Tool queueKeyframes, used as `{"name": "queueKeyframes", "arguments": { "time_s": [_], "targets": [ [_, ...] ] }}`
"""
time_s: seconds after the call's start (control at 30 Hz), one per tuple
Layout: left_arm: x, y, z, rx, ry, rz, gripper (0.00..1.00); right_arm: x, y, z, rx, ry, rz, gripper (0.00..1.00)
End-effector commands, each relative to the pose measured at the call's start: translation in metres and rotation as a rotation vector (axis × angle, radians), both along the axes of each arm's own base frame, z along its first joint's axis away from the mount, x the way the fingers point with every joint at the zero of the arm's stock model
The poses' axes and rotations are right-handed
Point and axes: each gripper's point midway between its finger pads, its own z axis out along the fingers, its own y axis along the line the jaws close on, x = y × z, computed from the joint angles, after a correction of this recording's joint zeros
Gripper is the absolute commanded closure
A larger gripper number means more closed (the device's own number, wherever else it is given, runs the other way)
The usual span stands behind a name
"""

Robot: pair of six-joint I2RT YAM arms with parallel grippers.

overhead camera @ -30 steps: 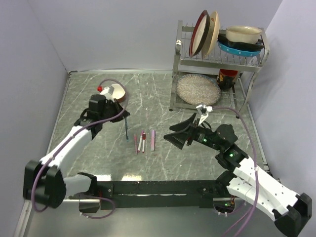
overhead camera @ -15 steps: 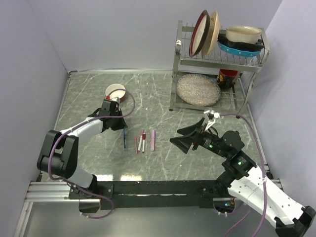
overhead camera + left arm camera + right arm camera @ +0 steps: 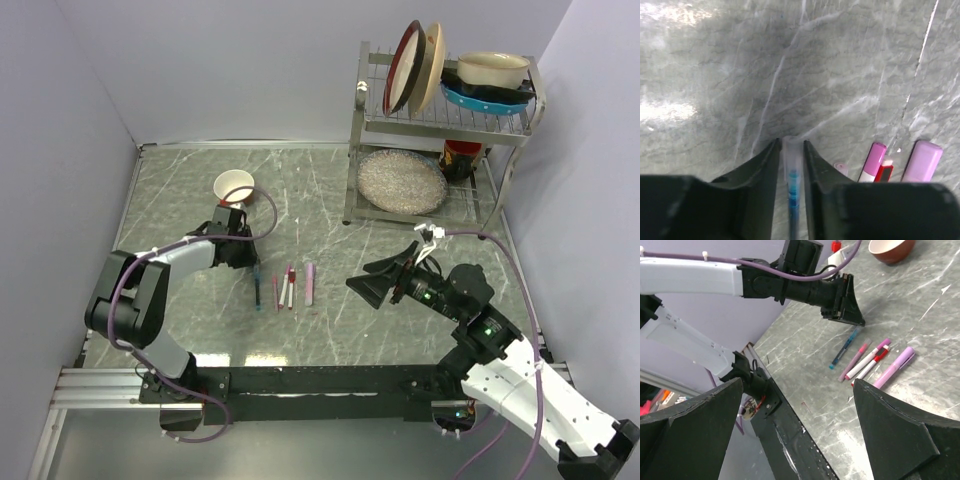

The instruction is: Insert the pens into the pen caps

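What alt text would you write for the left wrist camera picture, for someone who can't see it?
The left gripper is opening around a blue pen, its clear end between two dark fingers, over a grey marbled table. Right of it lie a pink pen, a red-capped pen and a lilac marker.

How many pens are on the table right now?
5, in one row: blue pen between the left gripper's fingers, then thin pink pen, pink-capped white pen, red-capped white pen and thick lilac marker at the far end. None seem hidden.

teal pen (image 3: 793,197), lilac marker (image 3: 921,161), grey veined marble tbl (image 3: 320,190)
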Motion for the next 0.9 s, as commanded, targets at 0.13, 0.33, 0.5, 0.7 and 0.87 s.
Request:
{"name": "queueKeyframes", "arguments": {
  "time_s": [0.13, 0.33, 0.5, 0.7, 0.87],
  "targets": [
    [0.006, 0.003, 0.096, -0.015, -0.226, 0.016, 0.3, 0.001, -0.011, 0.026, 0.018, 0.001, -0.063, 0.0],
    [-0.041, -0.036, 0.225, -0.256, -0.573, -0.298, 0.01, 0.001, -0.023, 0.019, -0.016, 0.029, -0.117, 0.0],
    [-0.082, -0.039, 0.267, -0.359, -0.751, -0.382, 0.01, 0.014, -0.046, 0.028, 0.0, 0.075, -0.278, 0.0],
    [-0.124, -0.034, 0.278, -0.44, -0.903, -0.426, 0.01, 0.023, -0.063, 0.04, -0.001, 0.085, -0.391, 0.0],
    [-0.136, -0.032, 0.272, -0.458, -0.919, -0.433, 0.0, 0.026, -0.066, 0.045, -0.011, 0.084, -0.417, 0.0]
  ]
}}
